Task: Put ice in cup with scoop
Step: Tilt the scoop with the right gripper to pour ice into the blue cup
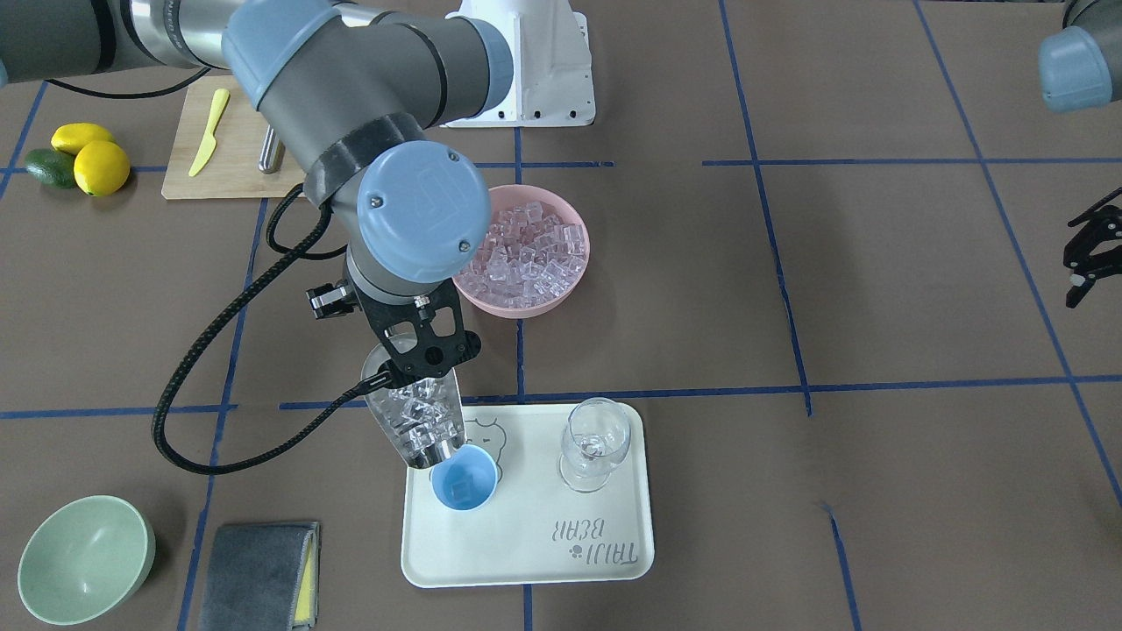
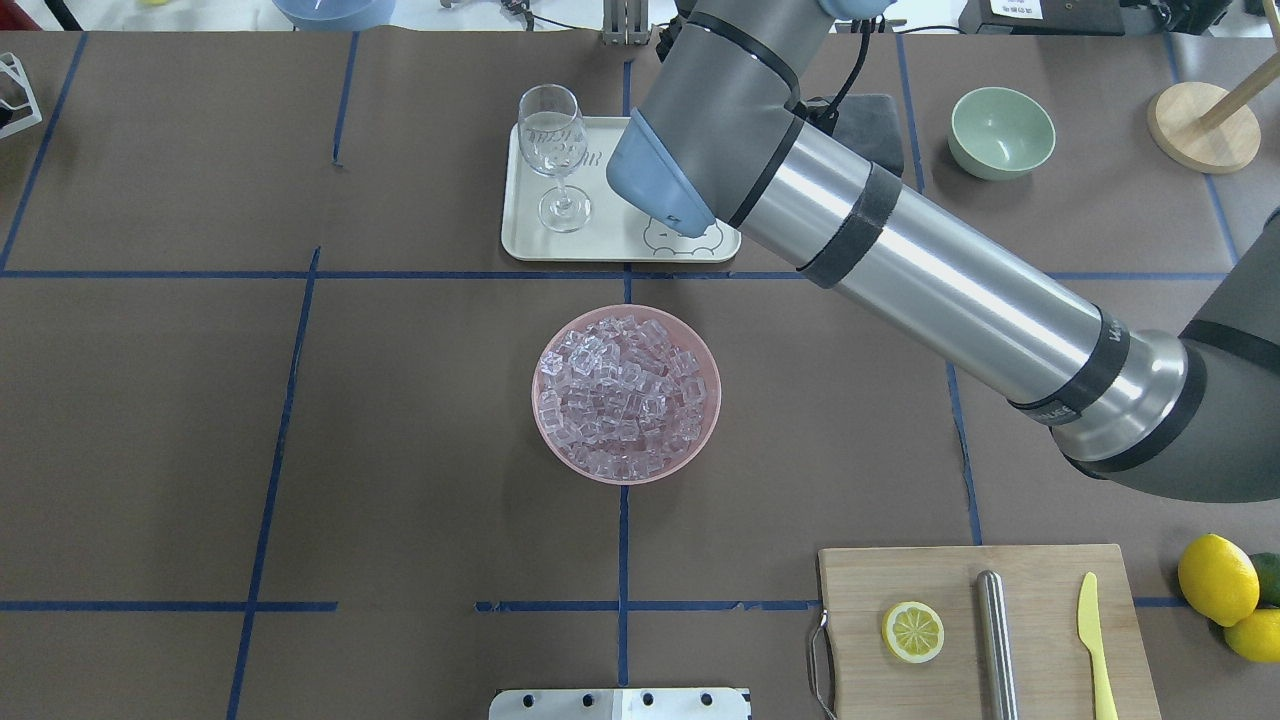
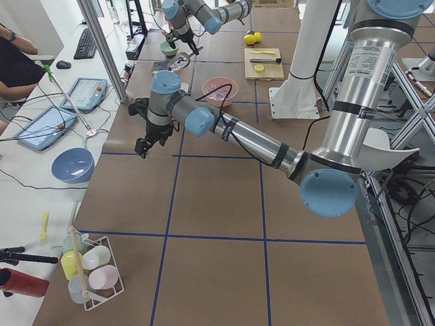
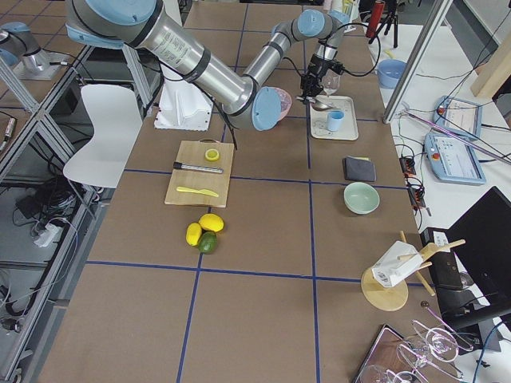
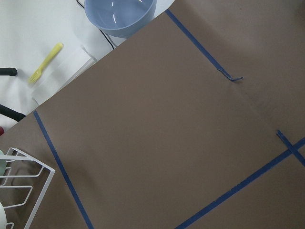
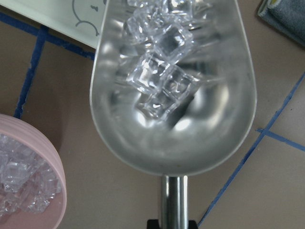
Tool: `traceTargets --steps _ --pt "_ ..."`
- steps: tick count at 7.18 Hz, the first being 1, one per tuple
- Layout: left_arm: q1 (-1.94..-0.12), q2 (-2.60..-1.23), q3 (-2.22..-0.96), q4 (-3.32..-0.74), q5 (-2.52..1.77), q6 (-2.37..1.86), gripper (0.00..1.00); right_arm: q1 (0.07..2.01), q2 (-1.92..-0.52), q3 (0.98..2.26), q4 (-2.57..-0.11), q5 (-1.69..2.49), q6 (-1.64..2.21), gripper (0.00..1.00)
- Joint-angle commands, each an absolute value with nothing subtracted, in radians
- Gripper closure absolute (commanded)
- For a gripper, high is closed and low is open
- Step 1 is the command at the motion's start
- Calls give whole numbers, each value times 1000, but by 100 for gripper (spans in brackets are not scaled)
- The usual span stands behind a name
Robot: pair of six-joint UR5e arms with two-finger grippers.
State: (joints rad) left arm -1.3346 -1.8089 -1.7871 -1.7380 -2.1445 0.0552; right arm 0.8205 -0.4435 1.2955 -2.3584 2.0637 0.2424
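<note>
Shiny steel scoop (image 1: 416,421) of clear ice cubes (image 6: 162,76), lip over small light-blue round cup (image 1: 465,480).
Right claw (image 1: 419,355) clamps its handle; left claw (image 1: 1087,256) open and empty; the overhead view hides the cup.

Robotics lab, not a home: table (image 2: 150,400) under brown paper w/ blue tape (image 2: 290,400) grid, UR arm (image 2: 950,290) on white base (image 1: 543,70), alu frame (image 3: 106,54), operator bench w/ tablets (image 3: 46,125), keyboard (image 3: 86,42).

Steel scoop (image 6: 171,145) holding ice (image 6: 162,76), tilted over blue cup (image 1: 449,496).
</note>
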Motion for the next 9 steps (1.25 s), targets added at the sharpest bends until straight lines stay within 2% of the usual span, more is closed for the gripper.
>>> traceTargets --steps 1,9 --pt "-1335 -1810 -1787 -1738 -2145 57 0 819 -401 1247 -2393 2063 241 100" --pt "-1335 -1815 -1789 -1736 -2145 55 0 793 -362 1227 -2470 2005 239 100"
